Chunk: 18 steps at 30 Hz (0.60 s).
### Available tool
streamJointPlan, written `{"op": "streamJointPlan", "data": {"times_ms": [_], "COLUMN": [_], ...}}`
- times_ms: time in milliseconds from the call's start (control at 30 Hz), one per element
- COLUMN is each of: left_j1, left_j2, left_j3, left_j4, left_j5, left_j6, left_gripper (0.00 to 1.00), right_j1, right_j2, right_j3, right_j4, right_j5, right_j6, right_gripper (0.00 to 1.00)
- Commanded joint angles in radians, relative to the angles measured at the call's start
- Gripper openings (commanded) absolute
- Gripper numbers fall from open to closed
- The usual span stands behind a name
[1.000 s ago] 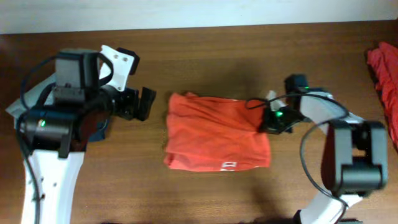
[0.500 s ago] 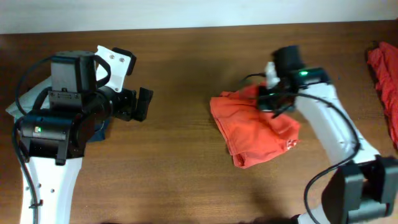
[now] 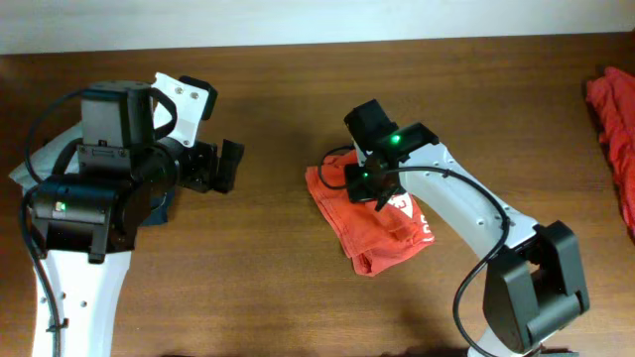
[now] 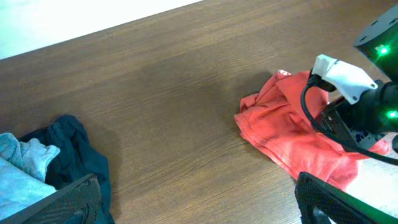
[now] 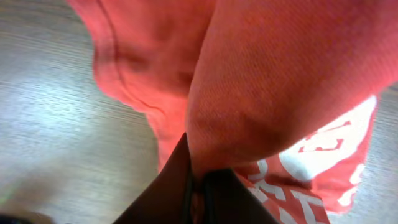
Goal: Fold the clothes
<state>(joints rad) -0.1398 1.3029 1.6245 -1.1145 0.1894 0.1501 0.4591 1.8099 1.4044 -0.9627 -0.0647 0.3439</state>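
The table is dark brown wood with a fine lengthwise grain, its sheen brightest in the right wrist view. Along its far edge runs a plain pale band of wall; nothing more of the room shows. Near the middle of the table lies the orange-red shirt, bunched into a loose, uneven heap with part of a white print facing up. The right gripper holds part of it up above the table, and the close view shows its dark fingers pressed together on a raised fold of the cloth – a tight pinch with fabric between them. The left gripper is well apart from the shirt at the left side of the table, spread wide with nothing in it. Beneath that arm, at the table's left edge, a navy garment lies crumpled against a pale grey-blue one. At the far right edge – away from both arms – sits another red garment, heaped and partly cut off.
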Motion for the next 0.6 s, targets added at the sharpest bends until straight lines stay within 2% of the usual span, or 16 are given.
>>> {"op": "streamJointPlan", "data": {"times_ms": [0, 100, 233, 433, 567], "left_j1": [-0.001, -0.001, -0.001, -0.001, -0.001], "left_j2": [0.001, 0.001, 0.001, 0.001, 0.001], "left_j3": [0.014, 0.014, 0.014, 0.014, 0.014], "left_j4": [0.002, 0.002, 0.002, 0.002, 0.002], "left_j5": [-0.007, -0.007, -0.007, -0.007, -0.007], "left_j6": [0.002, 0.002, 0.002, 0.002, 0.001], "left_gripper": [0.99, 0.99, 0.99, 0.99, 0.99], "right_j1": [-0.016, -0.011, 0.003, 0.058, 0.092], "right_j2": [-0.032, -0.046, -0.044, 0.034, 0.129], "right_j3": [0.047, 0.140, 0.164, 0.140, 0.140], "right_j4": [-0.048, -0.134, -0.142, -0.113, -0.102], "right_j5": [0.052, -0.014, -0.174, -0.187, -0.194], "right_j6": [0.010, 0.009, 0.010, 0.018, 0.039], "right_gripper": [0.04, 0.04, 0.05, 0.14, 0.13]}}
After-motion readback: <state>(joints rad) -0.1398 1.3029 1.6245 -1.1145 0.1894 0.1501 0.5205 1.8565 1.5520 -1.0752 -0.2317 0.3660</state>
